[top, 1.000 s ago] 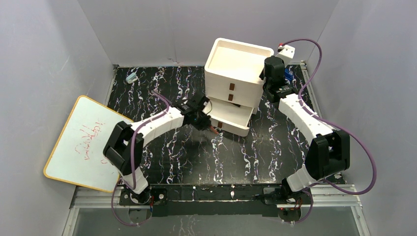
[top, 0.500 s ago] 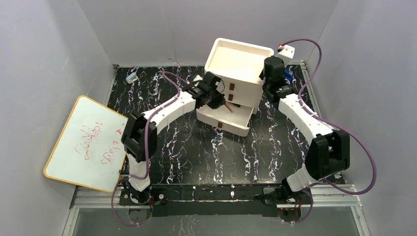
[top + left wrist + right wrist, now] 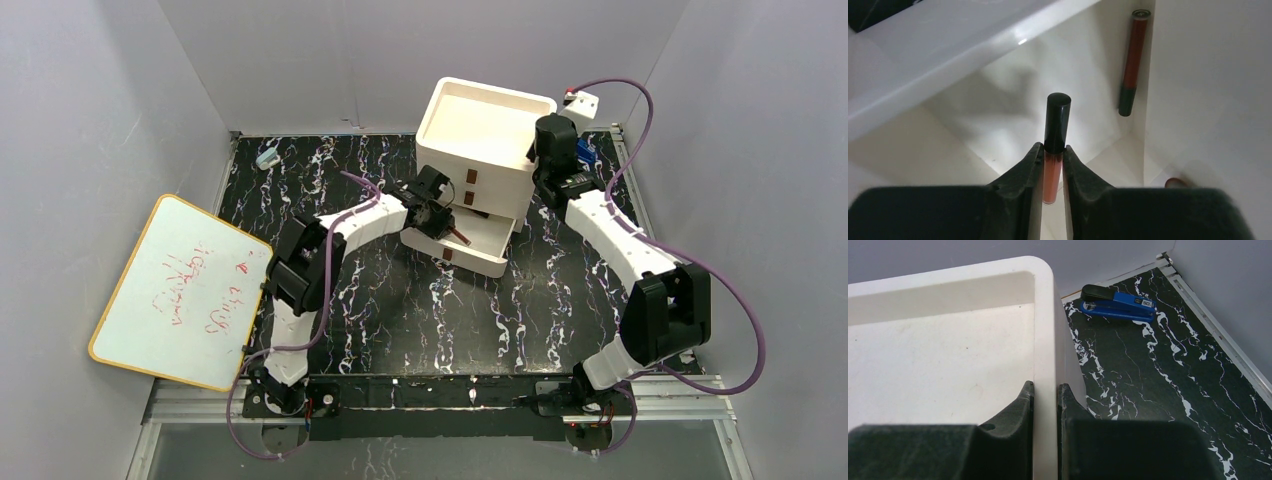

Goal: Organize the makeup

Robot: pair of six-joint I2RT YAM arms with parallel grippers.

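Two arms reach over a black marbled table (image 3: 420,310) in the overhead view. A white box (image 3: 480,125) of drawers stands at the far middle, close to the back wall, with its bottom drawer (image 3: 490,240) pulled out toward the arms. The left gripper (image 3: 447,218) sits over the drawer's left part, its fingers too small here to read. The right gripper (image 3: 537,160) is at the box's right rim. A whiteboard (image 3: 170,290) overhangs the table's left edge. A light-blue object (image 3: 267,157) lies in the far left corner. Open tabletop lies in front of the drawer, between the arms.

Left wrist view: the left gripper (image 3: 1050,152) is closed on a tube (image 3: 1057,120) with a black cap and red body, held inside the drawer (image 3: 998,115). Its lower end shows between the fingers, and it is unclear whether it touches the floor. A second tube (image 3: 1133,60) lies along the right wall, well apart. A brown tip (image 3: 1175,182) shows at lower right, mostly cut off.

Right wrist view: the right gripper (image 3: 1045,390) pinches the box's top rim (image 3: 1044,315), one finger inside and one outside. A blue stapler (image 3: 1118,303) lies by the back wall, just past the box corner. Bare table runs right to a metal rail (image 3: 1218,335).
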